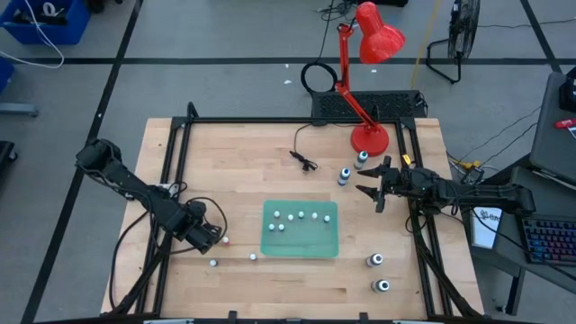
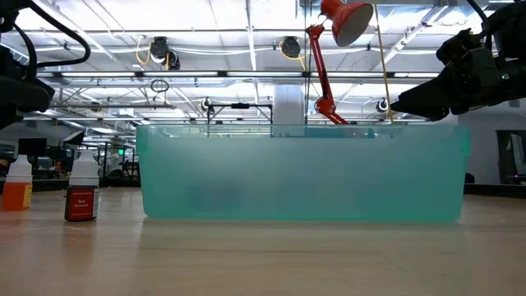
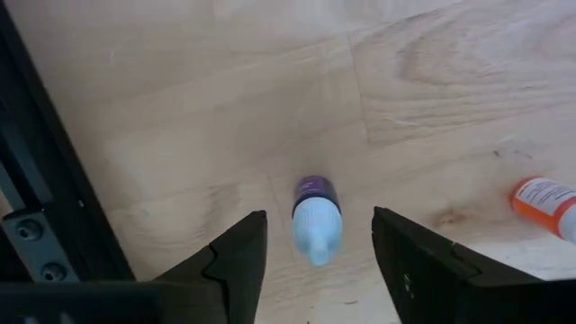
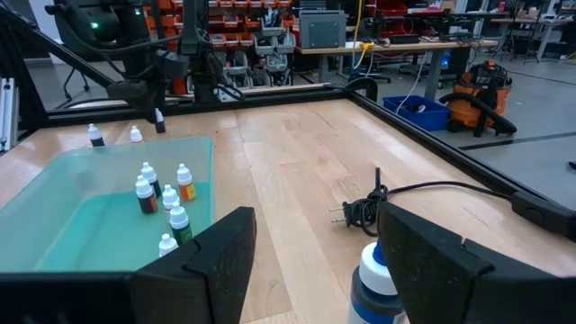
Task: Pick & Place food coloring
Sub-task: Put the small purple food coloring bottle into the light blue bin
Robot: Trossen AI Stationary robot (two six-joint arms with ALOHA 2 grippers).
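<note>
1. The left gripper [image 1: 214,237] hangs low over the pale wooden table [image 1: 234,171], near its left front part; its jaws are spread.
2. In the left wrist view, a tiny purple-labelled bottle with a white cap [image 3: 316,216] stands upright on the wood between the open fingers [image 3: 236,261], touching neither, and an orange-labelled bottle [image 3: 545,204] stands farther off.
3. More small white-capped bottles [image 1: 213,263] stand on the bare wood between that gripper and the tray.
4. The translucent green rectangular tray [image 1: 270,243] sits at the table's middle front, with several tiny white-capped food coloring bottles [image 1: 290,216] standing inside it.
5. Two larger dark-bodied, white-topped bottles [image 1: 344,175] stand beside the red desk lamp's base [image 1: 369,139], near a loose black cable [image 1: 304,160].
6. The right gripper [image 1: 369,184] hovers just beside those two, its jaws spread and holding nothing.
7. Two more dark-bodied bottles [image 1: 375,261] stand near the right front corner.
</note>
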